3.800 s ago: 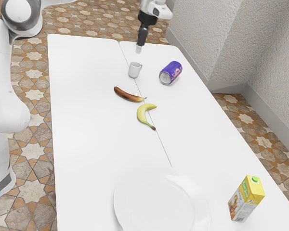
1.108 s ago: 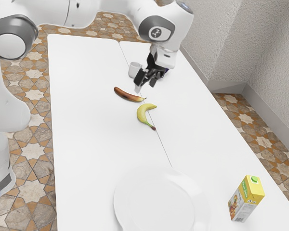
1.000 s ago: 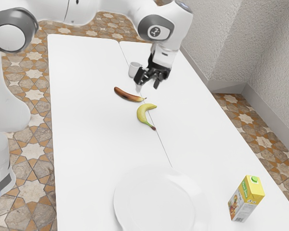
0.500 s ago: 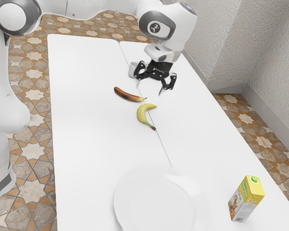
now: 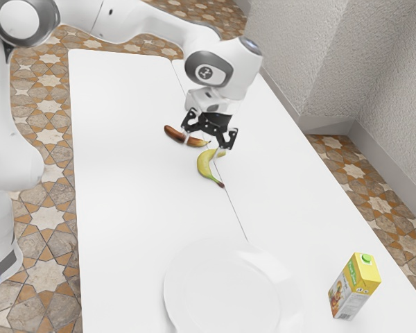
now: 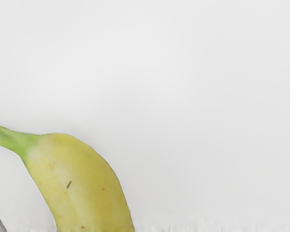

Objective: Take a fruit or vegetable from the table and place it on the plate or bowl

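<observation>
**Pincer poised over yellow banana, nothing lifted yet**

The task is at its opening stage. The pincer (image 5: 209, 137) hangs low with its fingers spread wide apart and holds nothing. It sits just above the stemless end of the yellow banana (image 5: 208, 165), which lies flat on the white desk (image 5: 125, 208). From the banana, the pincer is at 12 o'clock in the exterior view. The white plate (image 5: 225, 291) is well apart at 6 o'clock and has nothing on it. Left to do, as I judge it: come down, close on the fruit, lift it, carry it to the plate and let go.

The yellow banana's long axis runs roughly from 12 to 6 o'clock in the exterior view. Its stemless end is at 1 o'clock, its dark-tipped stem at the 5 o'clock end, and its curved back bulges toward 9. The wrist view has the green stem and plump body close up.

A brown banana (image 5: 180, 135) lies just beside the pincer at 9 o'clock, and a juice carton (image 5: 354, 285) stands far off at 4.
</observation>
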Tool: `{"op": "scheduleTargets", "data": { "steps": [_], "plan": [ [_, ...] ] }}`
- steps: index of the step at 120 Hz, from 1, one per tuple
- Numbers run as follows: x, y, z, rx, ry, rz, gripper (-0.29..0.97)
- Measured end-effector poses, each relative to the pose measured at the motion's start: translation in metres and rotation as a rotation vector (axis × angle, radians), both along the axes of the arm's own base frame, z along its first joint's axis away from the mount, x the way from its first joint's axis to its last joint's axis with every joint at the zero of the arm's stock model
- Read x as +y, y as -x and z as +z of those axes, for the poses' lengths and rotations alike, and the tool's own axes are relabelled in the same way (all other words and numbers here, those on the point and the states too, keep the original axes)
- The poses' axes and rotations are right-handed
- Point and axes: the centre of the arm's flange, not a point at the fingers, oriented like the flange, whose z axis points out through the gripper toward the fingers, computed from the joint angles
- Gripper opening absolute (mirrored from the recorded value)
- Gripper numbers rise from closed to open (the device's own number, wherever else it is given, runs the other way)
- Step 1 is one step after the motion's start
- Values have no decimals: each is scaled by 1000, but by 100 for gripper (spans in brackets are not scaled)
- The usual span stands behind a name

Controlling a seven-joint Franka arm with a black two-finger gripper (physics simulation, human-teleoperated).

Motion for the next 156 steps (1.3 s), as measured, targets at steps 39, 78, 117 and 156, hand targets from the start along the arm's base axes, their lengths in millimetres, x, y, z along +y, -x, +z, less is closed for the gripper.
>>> {"op": "scheduleTargets", "data": {
  "steps": [39,78,117,156],
  "plan": [
    [22,-7,-3,-50,-16,-53,68],
    [1,-21,-33,-50,18,-132,68],
    [4,-25,-42,-77,20,-154,68],
    [9,-27,-56,-66,11,-149,68]
  ]
}}
